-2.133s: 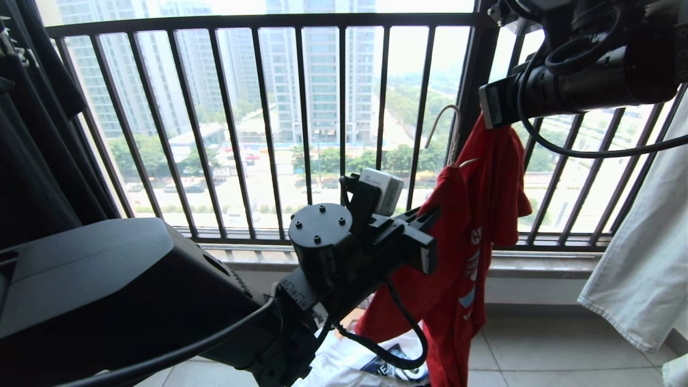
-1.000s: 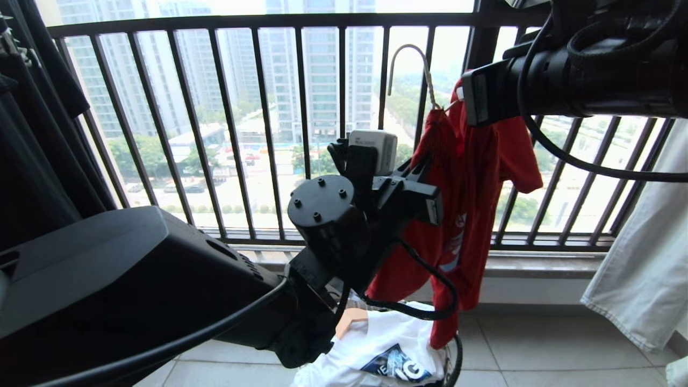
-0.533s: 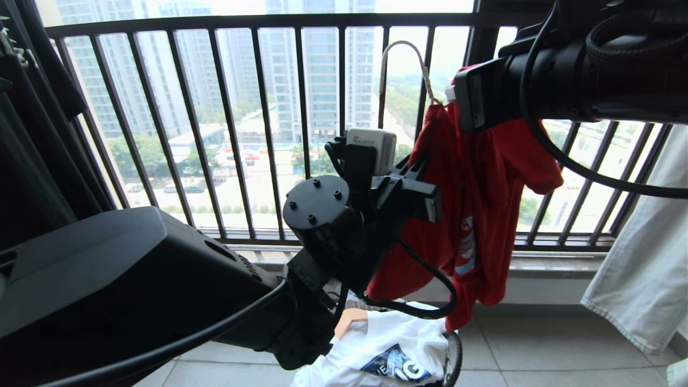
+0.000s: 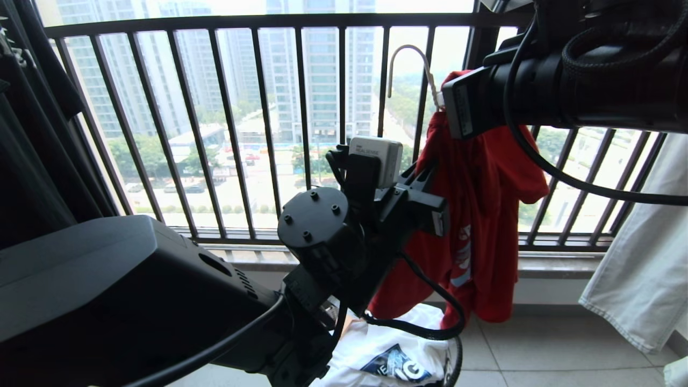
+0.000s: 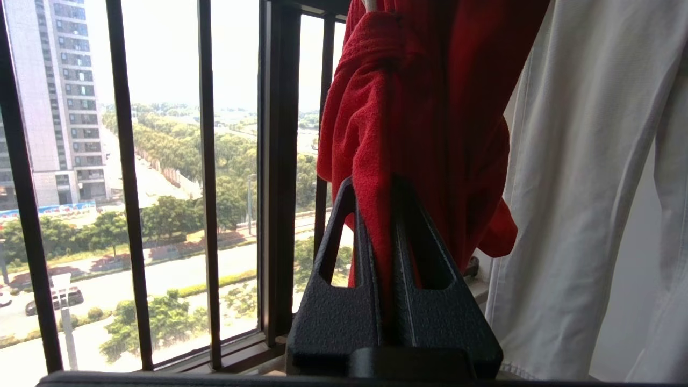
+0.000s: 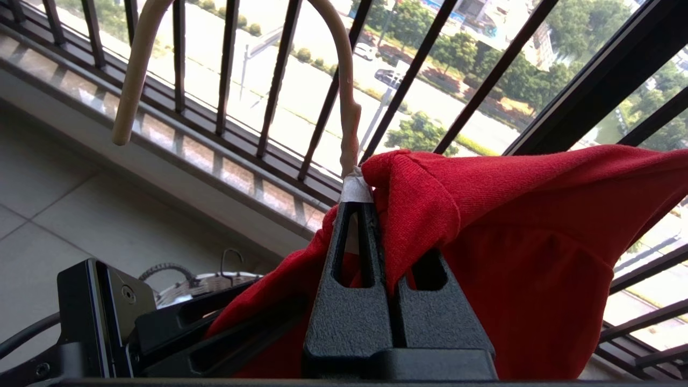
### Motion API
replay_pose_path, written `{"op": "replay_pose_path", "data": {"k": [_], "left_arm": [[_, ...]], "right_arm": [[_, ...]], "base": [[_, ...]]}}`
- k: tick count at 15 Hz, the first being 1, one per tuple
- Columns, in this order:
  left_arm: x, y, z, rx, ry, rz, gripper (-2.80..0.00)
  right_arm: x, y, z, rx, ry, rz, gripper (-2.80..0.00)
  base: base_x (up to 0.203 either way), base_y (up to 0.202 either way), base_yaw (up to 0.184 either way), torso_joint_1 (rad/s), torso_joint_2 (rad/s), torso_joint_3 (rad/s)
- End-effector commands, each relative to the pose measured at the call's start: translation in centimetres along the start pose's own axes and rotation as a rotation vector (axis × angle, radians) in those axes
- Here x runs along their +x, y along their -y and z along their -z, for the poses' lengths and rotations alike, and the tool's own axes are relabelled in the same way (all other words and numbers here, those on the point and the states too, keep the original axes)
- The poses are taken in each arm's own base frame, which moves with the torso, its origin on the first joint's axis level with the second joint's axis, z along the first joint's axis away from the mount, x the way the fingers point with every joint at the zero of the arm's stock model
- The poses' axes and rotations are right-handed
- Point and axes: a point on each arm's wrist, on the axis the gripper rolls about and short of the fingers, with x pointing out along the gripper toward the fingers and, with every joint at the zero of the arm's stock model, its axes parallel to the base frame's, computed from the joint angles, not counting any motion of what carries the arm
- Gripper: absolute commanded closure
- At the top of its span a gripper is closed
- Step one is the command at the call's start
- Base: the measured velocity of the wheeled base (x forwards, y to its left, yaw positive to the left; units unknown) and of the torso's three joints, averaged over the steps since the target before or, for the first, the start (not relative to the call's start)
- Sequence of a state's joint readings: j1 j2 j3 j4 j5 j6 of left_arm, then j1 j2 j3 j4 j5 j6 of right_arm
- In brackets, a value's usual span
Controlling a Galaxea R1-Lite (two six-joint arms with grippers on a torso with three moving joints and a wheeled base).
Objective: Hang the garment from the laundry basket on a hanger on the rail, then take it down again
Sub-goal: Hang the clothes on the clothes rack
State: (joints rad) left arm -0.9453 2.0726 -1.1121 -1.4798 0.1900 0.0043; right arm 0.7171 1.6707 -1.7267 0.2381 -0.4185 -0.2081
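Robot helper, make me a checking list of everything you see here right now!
Surface: pale tiled floor.
Job's things: red T-shirt on the white wire hanger, held up in the air; basket below, only its rim showing. Rail: nothing seen.
Clutter: white printed garment in the basket; white cloth hanging at the right.
Grippers: left tool shut on the T-shirt; right tool shut on the hanger's neck.
Cables: black cable looping under the left arm.
Surroundings: barred window railing, city outside.

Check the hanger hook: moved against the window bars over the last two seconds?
Yes. The hanger hook has risen and shifted left against the dark barred window railing, its curve now nearer the top bar.
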Motion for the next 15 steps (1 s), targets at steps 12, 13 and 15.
{"op": "replay_pose_path", "data": {"k": [12,13,15], "left_arm": [[1.0,-1.1,0.4,0.013,0.026,-0.033,0.00],[1.0,-1.1,0.4,0.013,0.026,-0.033,0.00],[1.0,-1.1,0.5,0.013,0.025,-0.033,0.00]], "right_arm": [[-0.2,-0.2,1.2,-0.027,-0.019,-0.007,0.00],[-0.3,-0.1,1.1,-0.024,-0.014,-0.005,0.00],[-0.3,-0.1,1.1,-0.024,-0.011,-0.004,0.00]], "base": [[0.000,0.000,0.000,0.000,0.00,0.000],[0.000,0.000,0.000,0.000,0.00,0.000],[0.000,0.000,0.000,0.000,0.00,0.000]]}}
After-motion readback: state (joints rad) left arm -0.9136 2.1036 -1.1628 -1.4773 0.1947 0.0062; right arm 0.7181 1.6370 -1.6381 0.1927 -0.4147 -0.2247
